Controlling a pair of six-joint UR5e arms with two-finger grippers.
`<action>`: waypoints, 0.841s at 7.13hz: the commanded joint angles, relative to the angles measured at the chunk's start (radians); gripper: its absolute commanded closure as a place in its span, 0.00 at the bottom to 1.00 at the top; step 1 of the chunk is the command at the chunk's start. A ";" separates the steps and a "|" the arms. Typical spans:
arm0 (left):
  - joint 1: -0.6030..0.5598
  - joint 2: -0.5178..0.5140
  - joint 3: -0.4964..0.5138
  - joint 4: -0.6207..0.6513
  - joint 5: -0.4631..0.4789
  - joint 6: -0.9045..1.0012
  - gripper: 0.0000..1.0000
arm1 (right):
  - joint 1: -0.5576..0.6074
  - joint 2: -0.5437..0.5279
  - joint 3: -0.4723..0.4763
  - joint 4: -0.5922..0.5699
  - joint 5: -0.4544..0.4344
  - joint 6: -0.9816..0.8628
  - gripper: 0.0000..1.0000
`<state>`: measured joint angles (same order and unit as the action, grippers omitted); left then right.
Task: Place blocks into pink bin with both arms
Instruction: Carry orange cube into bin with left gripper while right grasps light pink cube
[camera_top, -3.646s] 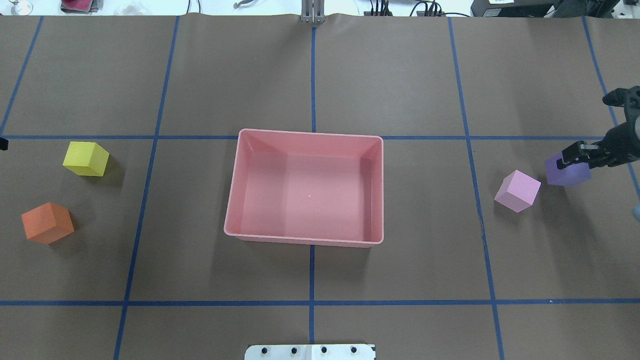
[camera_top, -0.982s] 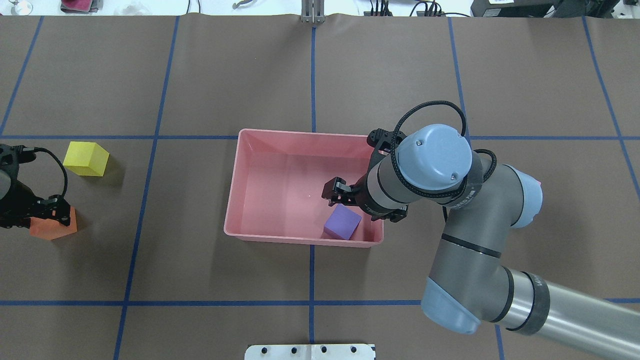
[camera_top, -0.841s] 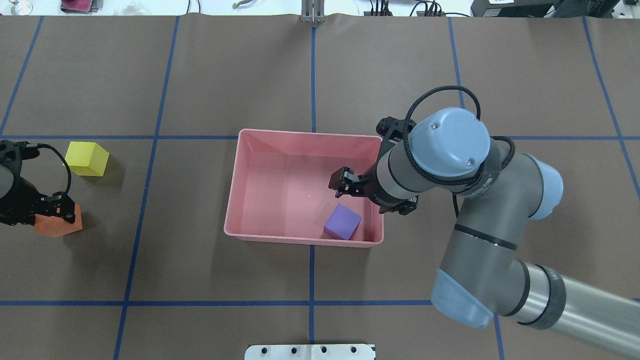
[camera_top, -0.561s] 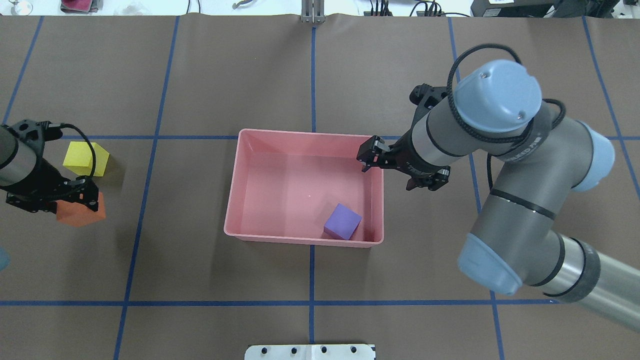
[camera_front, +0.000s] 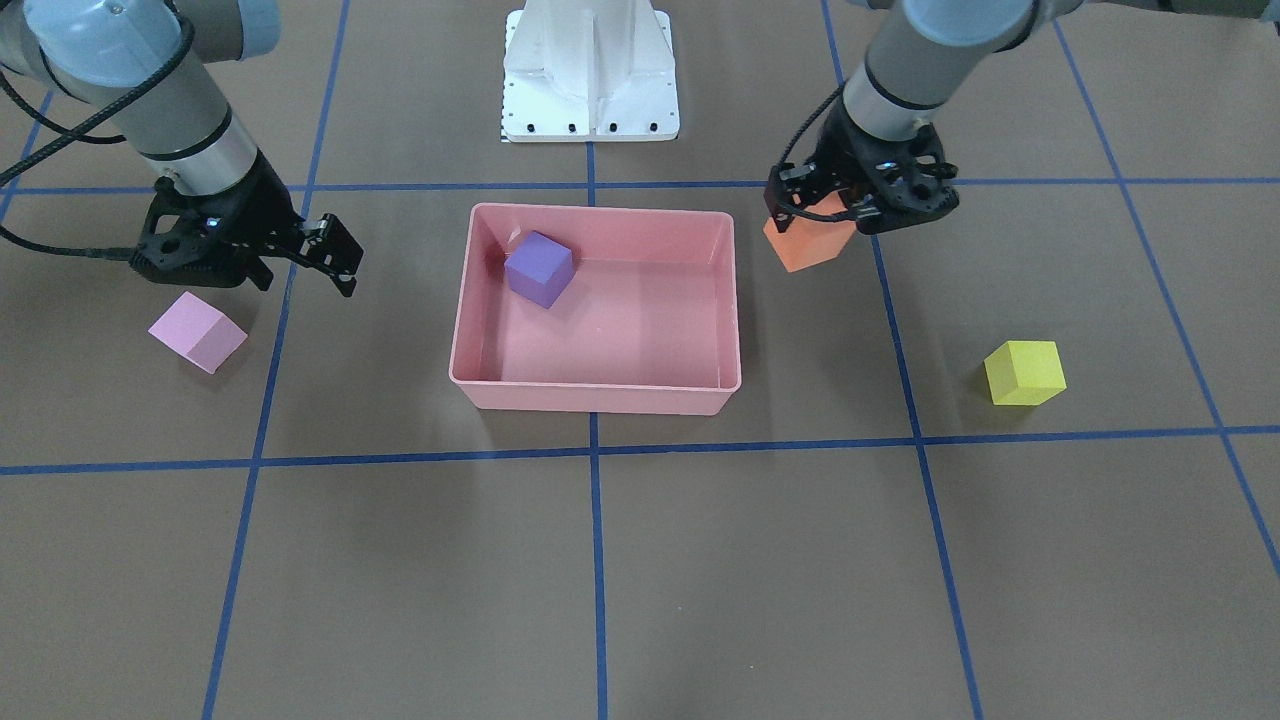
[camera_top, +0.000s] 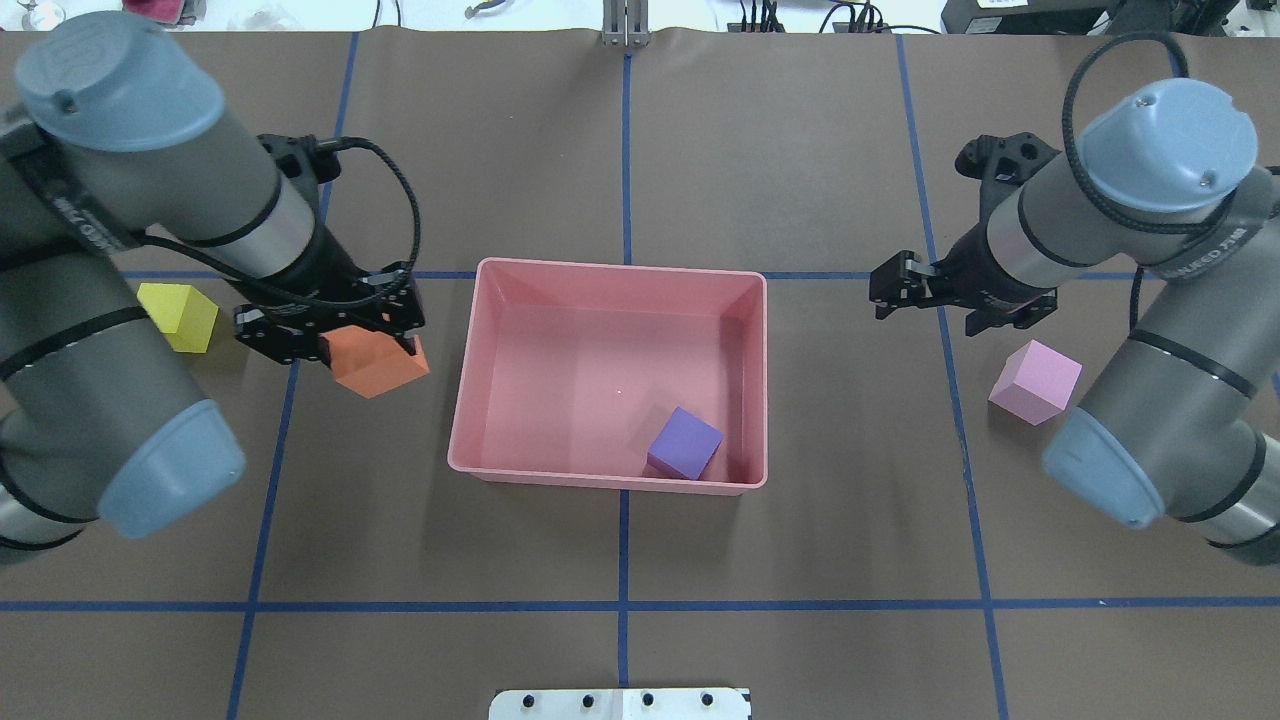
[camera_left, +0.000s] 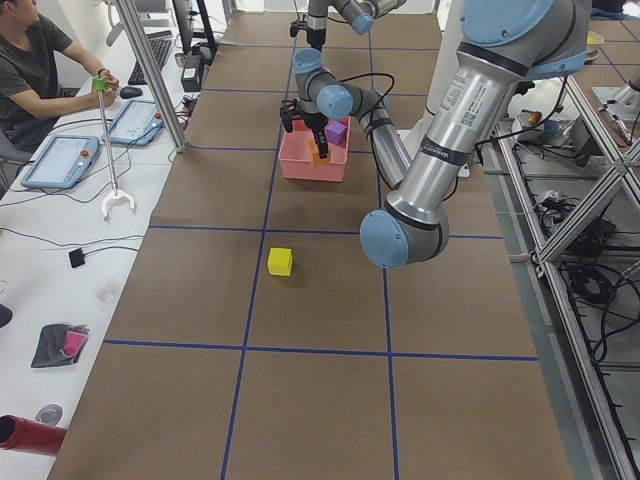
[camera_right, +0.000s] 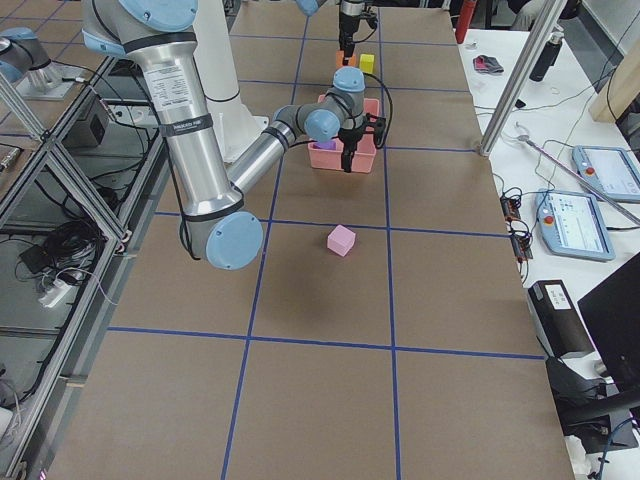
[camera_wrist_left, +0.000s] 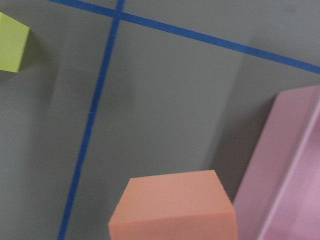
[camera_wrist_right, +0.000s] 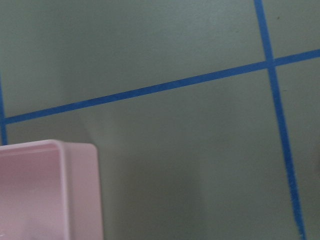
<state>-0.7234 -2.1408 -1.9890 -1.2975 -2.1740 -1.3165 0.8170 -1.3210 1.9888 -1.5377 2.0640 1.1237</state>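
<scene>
We're in a robotics lab: a bench (camera_top: 800, 540) papered brown and gridded with blue tape (camera_top: 400, 606). Alongside, an operator (camera_left: 35, 65) sits at a desk (camera_left: 60, 240) with control tablets (camera_left: 62, 160), an aluminium post (camera_left: 152, 75) and loose cables (camera_right: 55, 250) nearby.

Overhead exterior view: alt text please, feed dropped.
The left end effector holds the orange block just left of the pink bin. The purple block lies in the bin's lower right corner. The right end effector hangs open right of the bin, near the light pink block; the yellow block sits far left.
</scene>
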 joint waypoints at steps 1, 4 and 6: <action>0.123 -0.195 0.143 0.006 0.161 -0.073 1.00 | 0.054 -0.111 0.001 0.002 -0.001 -0.100 0.00; 0.186 -0.276 0.281 -0.008 0.263 -0.072 1.00 | 0.060 -0.182 -0.010 0.001 -0.005 -0.032 0.00; 0.215 -0.323 0.375 -0.029 0.316 -0.069 1.00 | 0.057 -0.201 -0.021 0.002 -0.007 0.107 0.00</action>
<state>-0.5273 -2.4422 -1.6609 -1.3177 -1.9008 -1.3883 0.8757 -1.5128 1.9767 -1.5367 2.0575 1.1537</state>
